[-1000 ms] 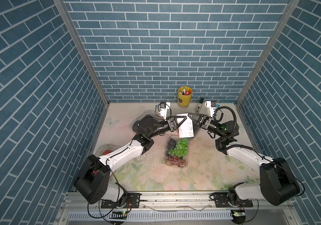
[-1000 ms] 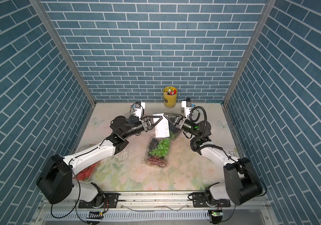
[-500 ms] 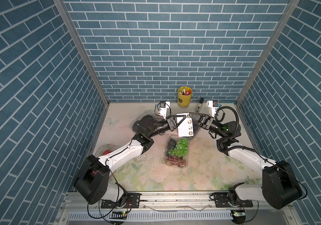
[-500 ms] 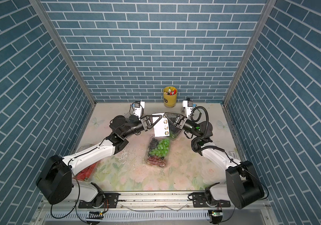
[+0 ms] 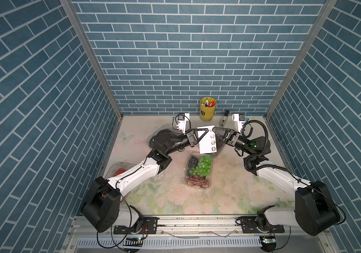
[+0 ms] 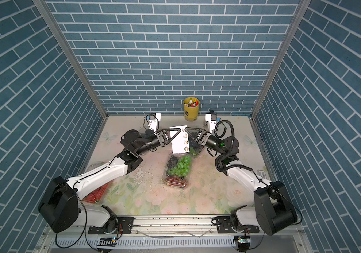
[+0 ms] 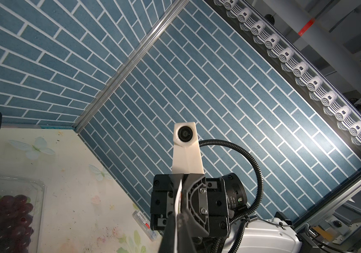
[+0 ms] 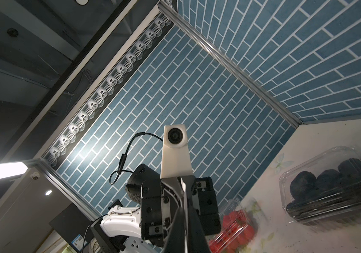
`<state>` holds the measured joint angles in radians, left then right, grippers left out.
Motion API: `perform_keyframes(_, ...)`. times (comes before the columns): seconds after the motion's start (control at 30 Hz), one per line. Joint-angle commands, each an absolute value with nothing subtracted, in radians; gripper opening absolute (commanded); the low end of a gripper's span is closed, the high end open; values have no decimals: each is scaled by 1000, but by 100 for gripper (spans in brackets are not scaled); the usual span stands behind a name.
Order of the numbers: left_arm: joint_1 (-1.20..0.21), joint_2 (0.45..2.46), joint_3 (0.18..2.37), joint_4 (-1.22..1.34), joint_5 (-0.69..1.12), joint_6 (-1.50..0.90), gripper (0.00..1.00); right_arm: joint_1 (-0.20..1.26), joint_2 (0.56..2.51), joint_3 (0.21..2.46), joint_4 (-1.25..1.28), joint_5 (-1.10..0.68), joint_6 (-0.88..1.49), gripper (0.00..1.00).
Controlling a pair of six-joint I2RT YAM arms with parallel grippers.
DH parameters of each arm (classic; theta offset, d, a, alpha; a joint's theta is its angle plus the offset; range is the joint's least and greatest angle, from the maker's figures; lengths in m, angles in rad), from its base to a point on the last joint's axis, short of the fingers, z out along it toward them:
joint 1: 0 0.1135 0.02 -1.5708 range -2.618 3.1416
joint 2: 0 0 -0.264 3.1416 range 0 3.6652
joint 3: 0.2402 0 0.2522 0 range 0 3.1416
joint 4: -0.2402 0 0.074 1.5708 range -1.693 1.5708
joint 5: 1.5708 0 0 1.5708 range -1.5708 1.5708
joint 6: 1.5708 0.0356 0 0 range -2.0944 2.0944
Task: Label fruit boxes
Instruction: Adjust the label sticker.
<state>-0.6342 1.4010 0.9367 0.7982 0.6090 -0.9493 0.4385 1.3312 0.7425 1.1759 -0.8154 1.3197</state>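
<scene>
The left gripper (image 5: pixel 207 131) is holding the white sticker sheet (image 5: pixel 204 143) up in the air, its jaws closed flat on the upper edge. The right gripper (image 5: pixel 213 129) is meeting it nose to nose, likewise closed on the sheet's top corner beside the column of round stickers. Whether it is pinching a sticker's lip or only the backing paper cannot be told. The fruit boxes are all sitting on the table: the mixed-grape box (image 5: pixel 197 170) just in front of the hanging sheet, the purple-grape box (image 7: pixel 10 208) beneath the right gripper, the black-berry box (image 8: pixel 328 186) largely under the left arm, and the strawberry box (image 6: pixel 97 192) down beside the left arm's base. The peel is looking like the risky part. If the right jaws are gripping paper and sticker together, drawing the arms apart is likely to tear the sheet or drag it out of the left grip rather than lift a label. A shallow bite may simply be slipping off. A freed sticker could be curling onto a fingertip, and the loose sheet could be swinging against the boxes below.
</scene>
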Motion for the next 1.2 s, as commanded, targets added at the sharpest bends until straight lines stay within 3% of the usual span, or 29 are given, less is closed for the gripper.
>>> perform_keyframes(0.0,-630,1385,954,806,613,-935,0,439,1315,734,1189,-813,1314,0)
perform_keyframes(0.97,-629,1431,955,880,646,-981,0,441,1365,762,1370,-868,1430,0)
perform_keyframes(1.07,-628,1419,954,878,650,-980,0,440,1360,752,1323,-851,1395,14)
perform_keyframes(1.17,-629,1408,951,866,651,-974,0,440,1360,752,1317,-841,1390,17)
